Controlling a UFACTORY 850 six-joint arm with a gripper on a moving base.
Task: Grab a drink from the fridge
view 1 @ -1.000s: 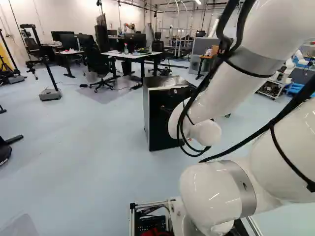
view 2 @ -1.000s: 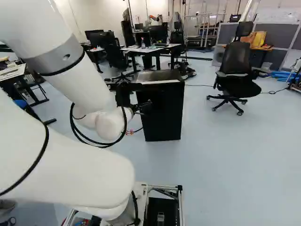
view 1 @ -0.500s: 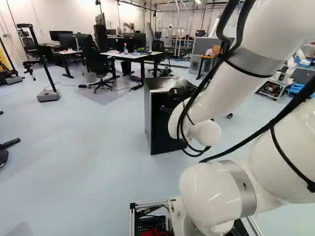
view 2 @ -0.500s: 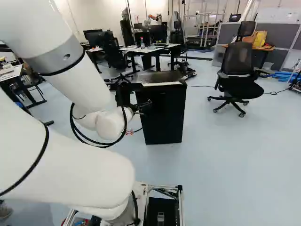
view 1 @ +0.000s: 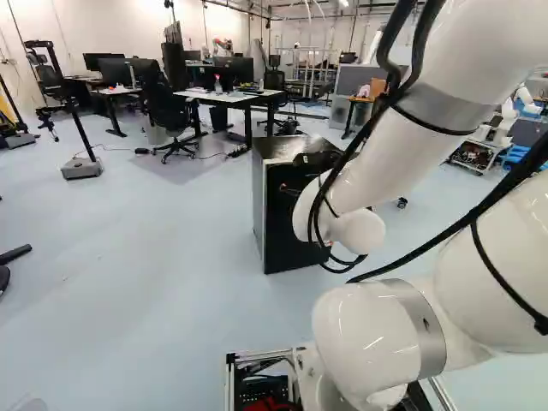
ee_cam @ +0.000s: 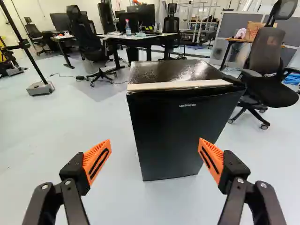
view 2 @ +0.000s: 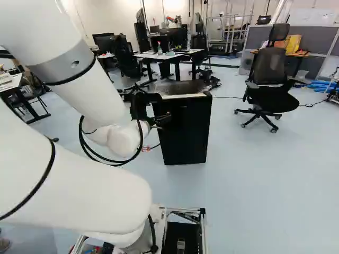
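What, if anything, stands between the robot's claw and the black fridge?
Nothing visible stands between the open gripper and the fridge. The door looks shut, though, and bars the way to any drink inside.

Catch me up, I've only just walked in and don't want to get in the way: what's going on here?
A white robot arm on a moving base is meant to get a drink from the small black fridge standing on the floor ahead of it. Its gripper faces the fridge front with its fingers wide open and nothing between them. The fridge door looks closed, no drink is in sight, and nobody is handling the fridge.
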